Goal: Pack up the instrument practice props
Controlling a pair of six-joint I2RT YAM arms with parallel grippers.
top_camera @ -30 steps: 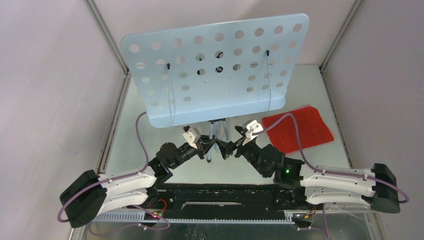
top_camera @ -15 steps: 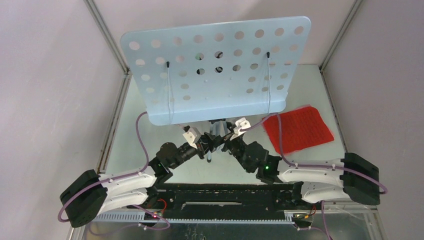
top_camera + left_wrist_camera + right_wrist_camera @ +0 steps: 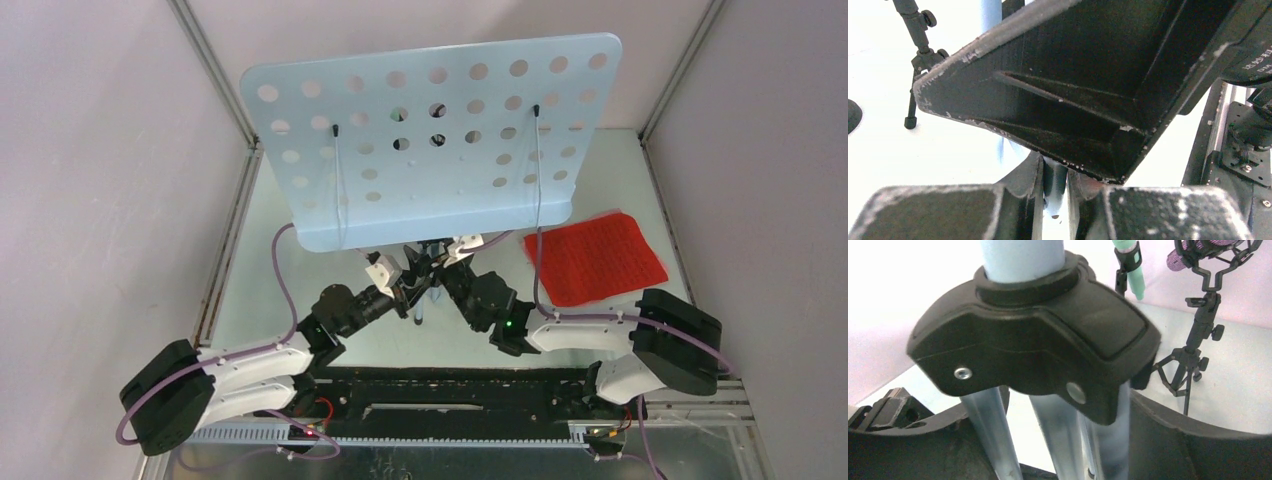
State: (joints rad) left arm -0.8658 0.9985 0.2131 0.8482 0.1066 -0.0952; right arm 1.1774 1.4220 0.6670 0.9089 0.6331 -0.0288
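The pale blue perforated music desk (image 3: 430, 140) stands on its blue-grey tripod (image 3: 1063, 435), under a black hub (image 3: 1033, 345). My left gripper (image 3: 417, 290) is shut on one thin tripod leg (image 3: 1054, 177). My right gripper (image 3: 438, 266) is open, with its jaws standing wide around the tripod legs just below the hub (image 3: 1068, 440). A red cloth lies flat to the right. The mint microphone (image 3: 1130, 270) and the glittery purple microphone (image 3: 1208, 247) sit on black mic mounts (image 3: 1193, 360) behind the tripod. The pink sheet is out of view.
A mic mount (image 3: 918, 45) stands at the left in the left wrist view. Pale walls with metal corner posts (image 3: 215, 75) close in the table. The black base rail (image 3: 440, 390) runs along the near edge.
My right arm has swung left and forward, bringing its gripper in around the tripod legs beside the left gripper. The left arm and the music desk have stayed put.
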